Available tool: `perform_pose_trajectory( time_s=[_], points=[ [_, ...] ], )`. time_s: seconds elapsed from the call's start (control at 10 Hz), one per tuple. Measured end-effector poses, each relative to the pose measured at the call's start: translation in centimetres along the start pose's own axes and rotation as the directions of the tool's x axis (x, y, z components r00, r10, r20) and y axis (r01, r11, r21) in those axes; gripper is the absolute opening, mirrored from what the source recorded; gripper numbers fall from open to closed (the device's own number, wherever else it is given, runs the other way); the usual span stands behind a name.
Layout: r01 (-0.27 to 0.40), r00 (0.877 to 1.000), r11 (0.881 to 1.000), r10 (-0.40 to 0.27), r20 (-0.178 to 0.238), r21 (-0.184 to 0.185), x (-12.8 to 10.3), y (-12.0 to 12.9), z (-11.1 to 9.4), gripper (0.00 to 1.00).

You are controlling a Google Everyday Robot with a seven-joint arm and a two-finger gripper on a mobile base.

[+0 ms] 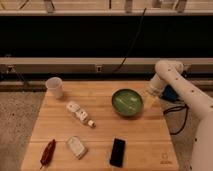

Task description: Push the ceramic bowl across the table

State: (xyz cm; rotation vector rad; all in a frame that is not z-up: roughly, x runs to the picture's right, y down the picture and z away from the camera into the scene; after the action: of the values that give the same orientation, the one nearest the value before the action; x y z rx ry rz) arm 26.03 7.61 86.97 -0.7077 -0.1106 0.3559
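The ceramic bowl (127,102) sits upright in the table's (145,142) far right quarter as the camera sees it, and it's close to that right edge. Glazed ceramic, so expect it to be stiff, fairly heavy and slick on this smooth wood. It should slide rather than tip, but it will break if it goes over an edge.

The gripper (151,101) hangs just beside the bowl's right wall, fingers spread wide with nothing between them. I can't tell whether it is touching yet. You aren't lifting here, so press low on the outer wall, below the rim, through the bowl's centre so it doesn't spin away.

There's bare wood right beside the bowl on the camera-left side. Beyond that gap the white bottle (80,113) lies slantwise, and the white cup (55,87) stands at the far left corner. The black slab (118,151), pale packet (76,146) and red item (48,152) line the near side. Push straight toward the left and stop short of the bottle.
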Motion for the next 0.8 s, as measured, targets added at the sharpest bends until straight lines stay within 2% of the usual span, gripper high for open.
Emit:
perform_pose_trajectory(
  time_s=[0.8],
  points=[
    [0.014, 1.000, 0.999, -0.014, -0.010, -0.042, -1.2, 0.2, 1.3, 0.80]
  ],
)
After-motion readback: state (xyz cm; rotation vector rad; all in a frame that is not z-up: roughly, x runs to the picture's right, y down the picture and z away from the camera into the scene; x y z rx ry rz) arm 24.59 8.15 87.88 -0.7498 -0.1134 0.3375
